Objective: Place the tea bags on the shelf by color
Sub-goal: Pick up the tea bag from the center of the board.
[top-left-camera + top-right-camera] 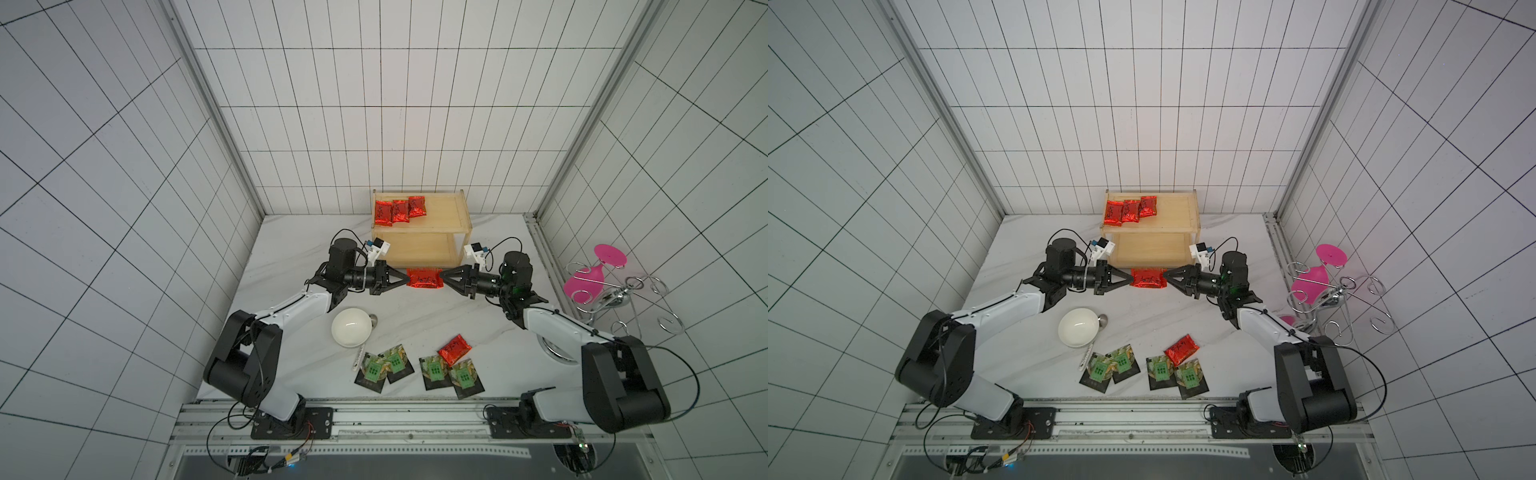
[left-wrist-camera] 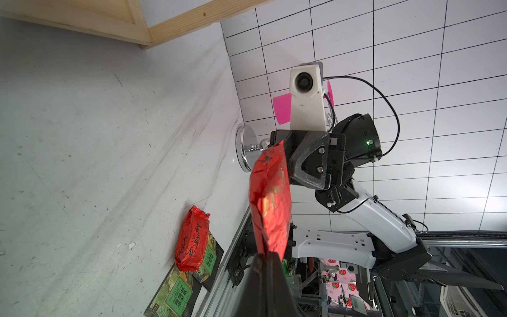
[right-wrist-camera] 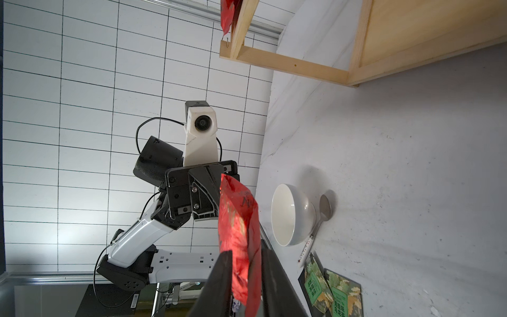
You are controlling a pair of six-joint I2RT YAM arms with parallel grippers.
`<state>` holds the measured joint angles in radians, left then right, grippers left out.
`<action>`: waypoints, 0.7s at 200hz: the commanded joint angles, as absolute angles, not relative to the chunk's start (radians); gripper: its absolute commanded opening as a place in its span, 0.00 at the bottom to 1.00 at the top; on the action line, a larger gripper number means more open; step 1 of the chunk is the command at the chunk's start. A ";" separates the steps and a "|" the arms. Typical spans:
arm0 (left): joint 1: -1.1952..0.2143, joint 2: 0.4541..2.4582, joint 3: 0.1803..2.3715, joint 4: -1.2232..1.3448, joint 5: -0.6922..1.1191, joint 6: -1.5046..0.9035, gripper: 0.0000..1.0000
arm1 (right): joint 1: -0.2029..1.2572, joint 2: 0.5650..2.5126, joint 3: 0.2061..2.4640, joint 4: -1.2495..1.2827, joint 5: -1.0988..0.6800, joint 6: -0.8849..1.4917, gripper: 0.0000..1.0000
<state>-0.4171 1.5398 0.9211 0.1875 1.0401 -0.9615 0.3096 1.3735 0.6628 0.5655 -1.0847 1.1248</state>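
White marble desk point(image 1: 419, 320): shiny red foil sachet point(image 1: 424, 277) hangs before the light wooden shelf point(image 1: 440, 216), left claw point(image 1: 405, 279) pinching one end, right claw point(image 1: 442, 280) narrow round the other, grip unclear. An early release would likely drop it.

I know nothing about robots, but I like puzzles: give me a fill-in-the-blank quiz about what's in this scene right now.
1. The top tier of the shelf holds ___ red sachets.
2. The left pincer is shut on a ___ sachet; the right pincer is at its other end.
3. On the table lie ___ black packets with green labels.
4. Beside the white bowl lies a ___.

Missing words: three; red; four; spoon.
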 commanded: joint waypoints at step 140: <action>-0.397 1.458 0.928 0.131 0.957 -0.907 0.20 | 0.287 1.205 0.693 0.329 -0.993 1.109 0.00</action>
